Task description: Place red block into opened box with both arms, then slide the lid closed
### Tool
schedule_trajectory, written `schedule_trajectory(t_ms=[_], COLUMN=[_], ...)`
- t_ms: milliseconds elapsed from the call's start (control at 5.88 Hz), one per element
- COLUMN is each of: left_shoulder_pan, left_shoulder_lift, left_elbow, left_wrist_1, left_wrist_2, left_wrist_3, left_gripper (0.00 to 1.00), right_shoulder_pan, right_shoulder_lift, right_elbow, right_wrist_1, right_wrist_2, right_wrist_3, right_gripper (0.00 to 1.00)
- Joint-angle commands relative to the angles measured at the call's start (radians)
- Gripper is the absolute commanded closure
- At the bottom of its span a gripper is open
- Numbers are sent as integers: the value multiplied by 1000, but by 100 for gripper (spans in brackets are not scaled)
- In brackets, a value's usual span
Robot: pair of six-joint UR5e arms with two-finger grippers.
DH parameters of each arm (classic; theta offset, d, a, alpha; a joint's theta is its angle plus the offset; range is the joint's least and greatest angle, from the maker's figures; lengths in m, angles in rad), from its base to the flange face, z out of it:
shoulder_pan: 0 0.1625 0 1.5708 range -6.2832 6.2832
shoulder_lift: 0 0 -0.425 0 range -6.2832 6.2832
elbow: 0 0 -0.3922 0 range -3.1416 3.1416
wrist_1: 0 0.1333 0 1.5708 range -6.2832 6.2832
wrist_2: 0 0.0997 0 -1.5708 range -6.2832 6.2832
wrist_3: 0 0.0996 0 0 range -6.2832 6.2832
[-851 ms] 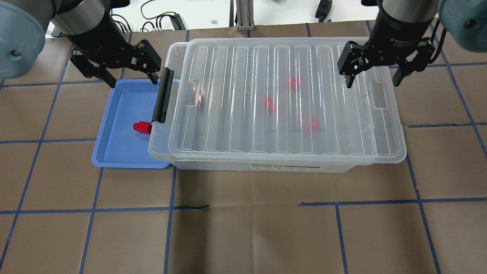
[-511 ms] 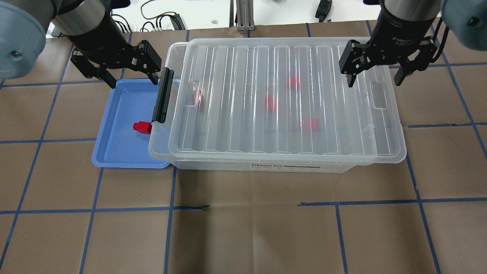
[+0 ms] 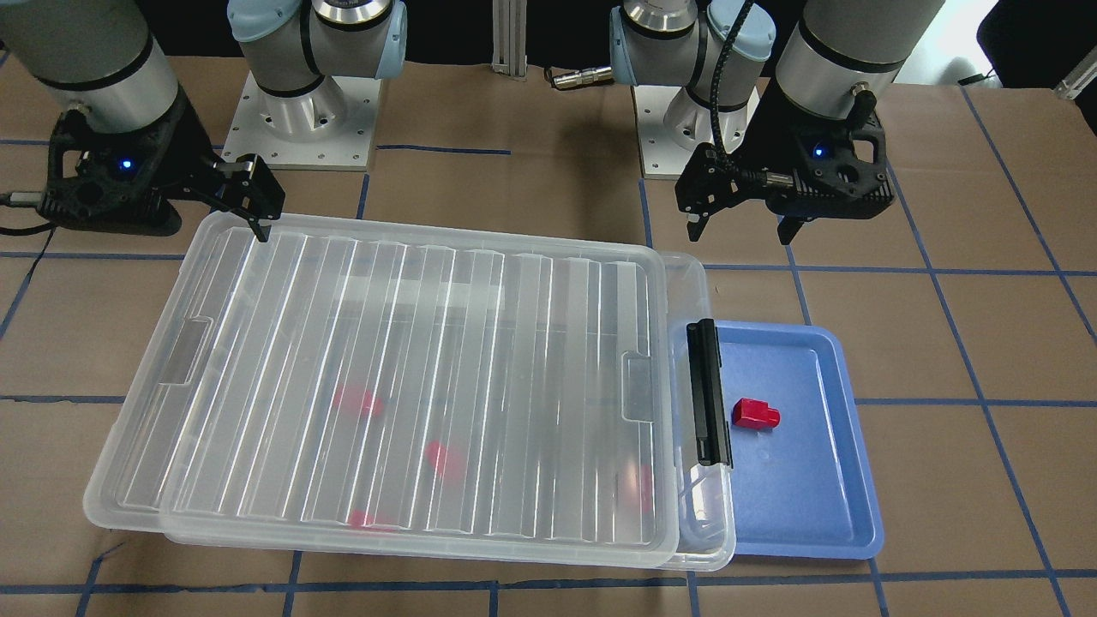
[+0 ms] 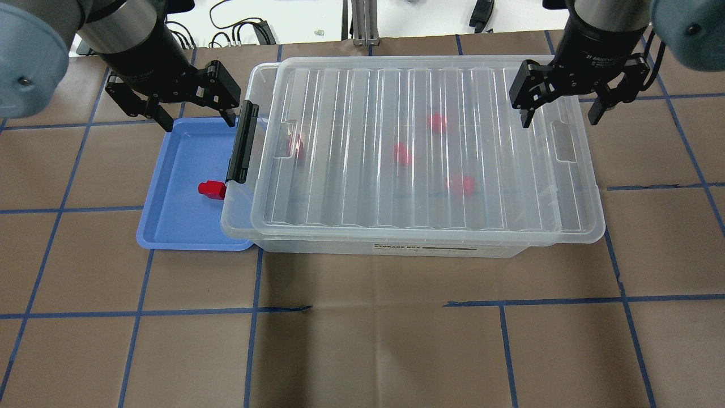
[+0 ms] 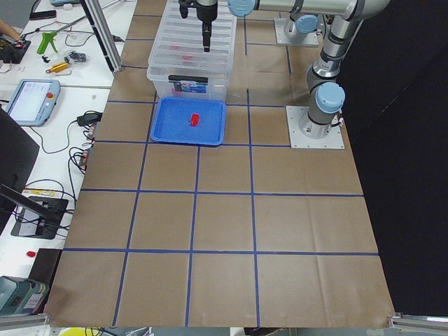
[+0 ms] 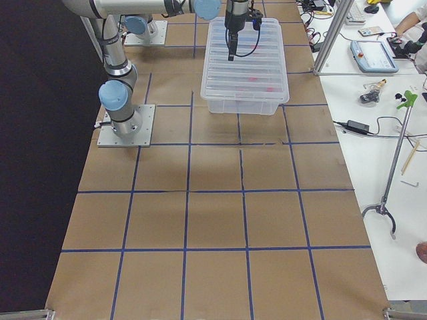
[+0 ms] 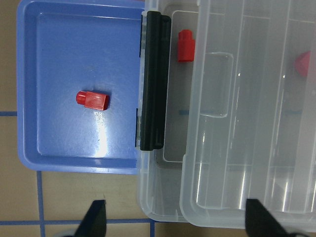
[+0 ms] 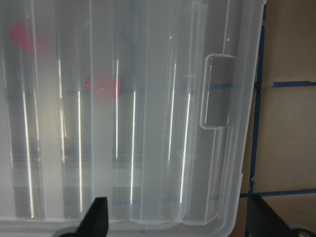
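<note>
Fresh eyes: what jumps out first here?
Large clear plastic box centre-frame, ribbed clear lid covering all but its black-latch end, blurred red blocks beneath. One glossy red block lies alone in the blue tray beside it. Black grippers hover open: left gripper by the tray, right gripper over the lid.
</note>
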Motion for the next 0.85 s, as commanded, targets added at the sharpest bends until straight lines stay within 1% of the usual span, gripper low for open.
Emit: schedule_trajectory(t_ms=[0,170,340,511,681], left_shoulder_pan=[0,0,2,2,12], left_shoulder_lift=[0,1,0,0,-2], left_elbow=[0,0,0,0,1], left_wrist_1=[1,1,3,4,10], left_wrist_2=[0,0,0,0,0], left_wrist_3=[5,5,5,7,124], left_gripper=[2,2,2,2,2], right_shoulder_pan=[-163,-209,-219,-214,-213], right_shoulder_lift=[84,97,91,74,78], right_elbow=[20,69,146,203,221], right_wrist_1=[-21,-65,-155,-185,-191], right_wrist_2=[3,6,4,14,9], right_wrist_3=[-167,-175,-163,-113,-108], right_gripper=[0,0,0,0,0])
